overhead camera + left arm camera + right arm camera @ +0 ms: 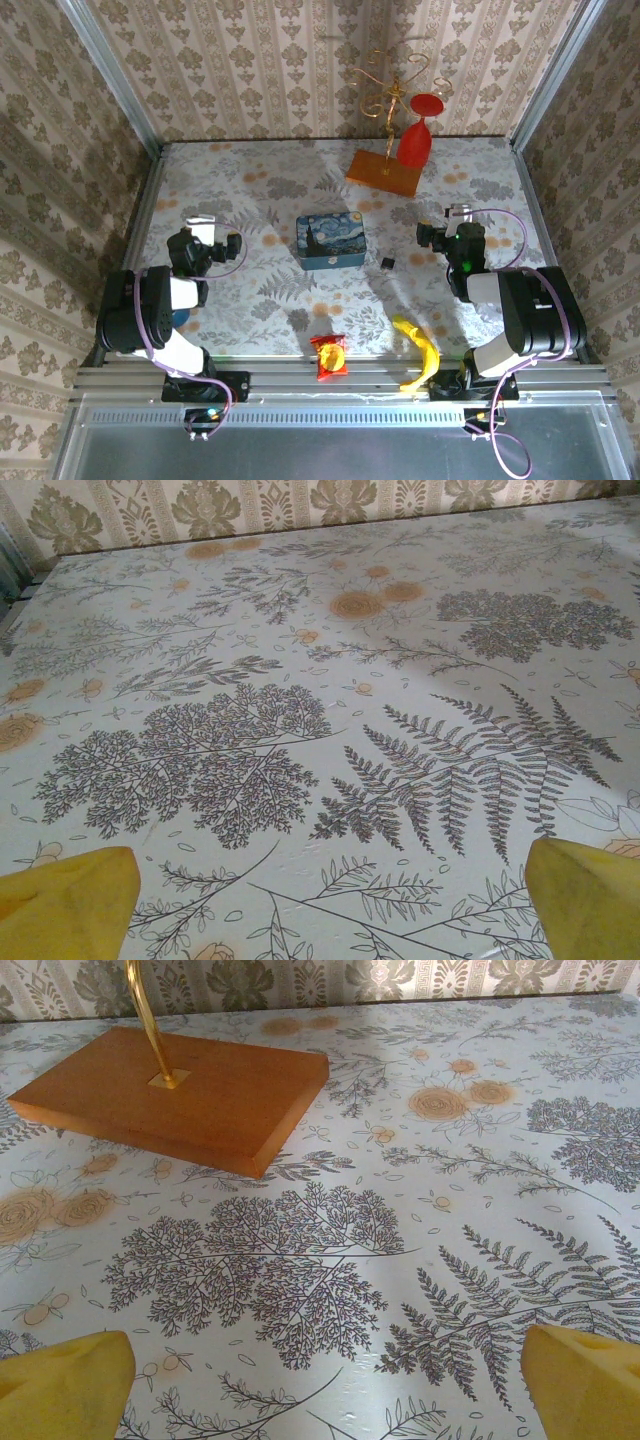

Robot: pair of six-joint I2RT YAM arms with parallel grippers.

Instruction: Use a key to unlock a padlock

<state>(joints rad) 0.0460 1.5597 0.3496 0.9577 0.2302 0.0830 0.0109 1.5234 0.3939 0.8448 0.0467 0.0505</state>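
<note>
The padlock (386, 263) is a tiny dark object lying on the floral table cover just right of the blue painted tin (331, 240). The key is out of view. My left gripper (203, 228) hovers at the left side of the table, well left of the tin. In the left wrist view the left gripper (327, 898) is open, its yellow fingertips (65, 905) wide apart over bare cover. My right gripper (456, 218) sits to the right of the padlock. It is open too (322, 1380), with nothing between its yellow fingertips (585, 1380).
A gold stand on a wooden base (383, 171) holds a red wine glass (417, 138) at the back; the base (180, 1095) lies ahead and left of the right gripper. A banana (420, 350) and a red snack packet (330, 356) lie at the near edge.
</note>
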